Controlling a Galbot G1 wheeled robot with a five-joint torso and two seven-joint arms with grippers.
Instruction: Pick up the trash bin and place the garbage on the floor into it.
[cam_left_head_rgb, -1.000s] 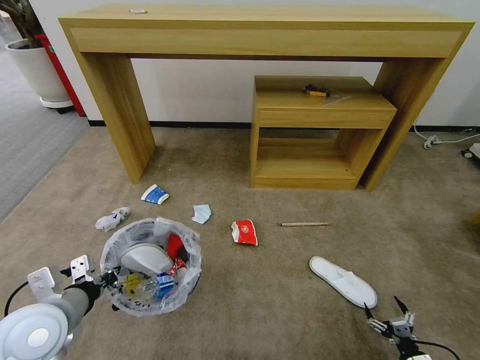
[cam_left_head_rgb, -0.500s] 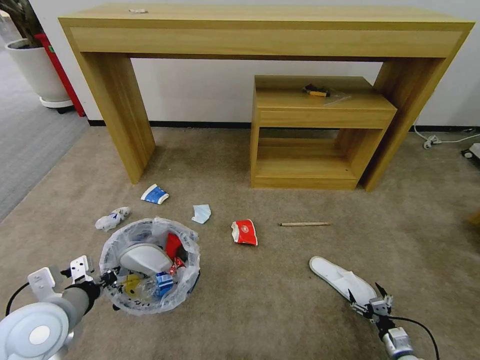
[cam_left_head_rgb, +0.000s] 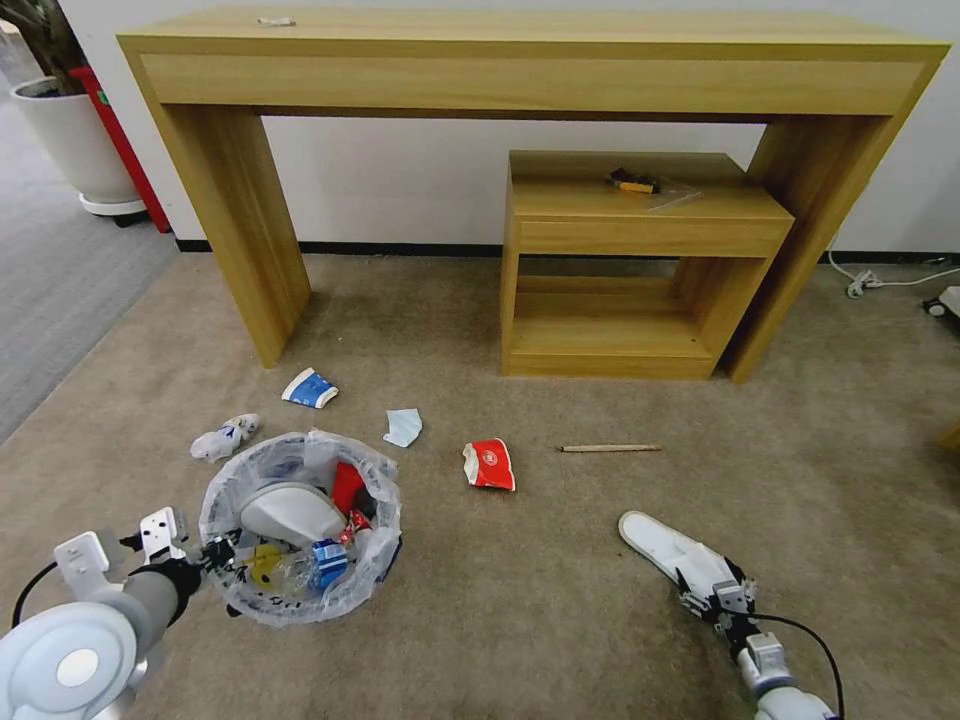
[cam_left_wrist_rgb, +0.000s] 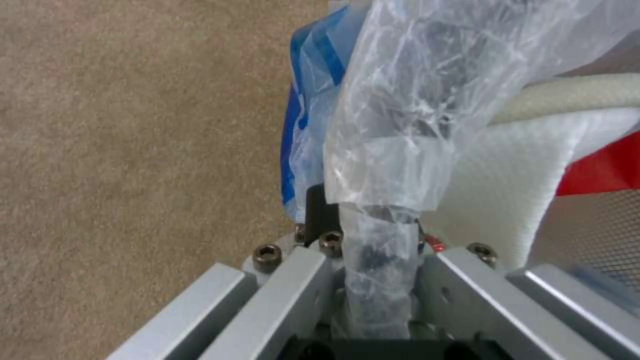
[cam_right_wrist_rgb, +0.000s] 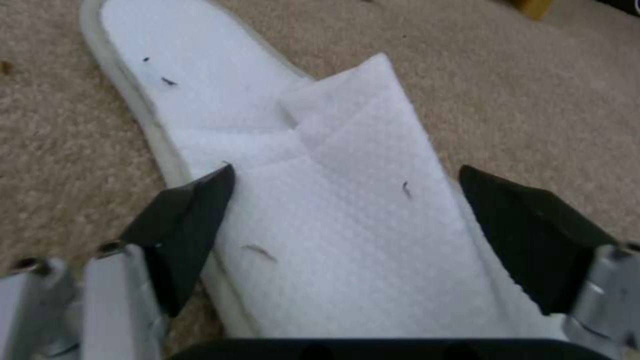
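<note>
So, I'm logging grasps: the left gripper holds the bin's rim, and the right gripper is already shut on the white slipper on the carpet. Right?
Not quite. The right gripper is open, its fingers either side of the white slipper without clamping it, as the right wrist view shows. The left gripper does hold the trash bin at its bag-lined rim.

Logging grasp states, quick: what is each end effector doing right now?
Left end effector: closed on the trash bin at its bag-lined rim.
Right end effector: open, fingers straddling the white slipper, not gripping.
</note>
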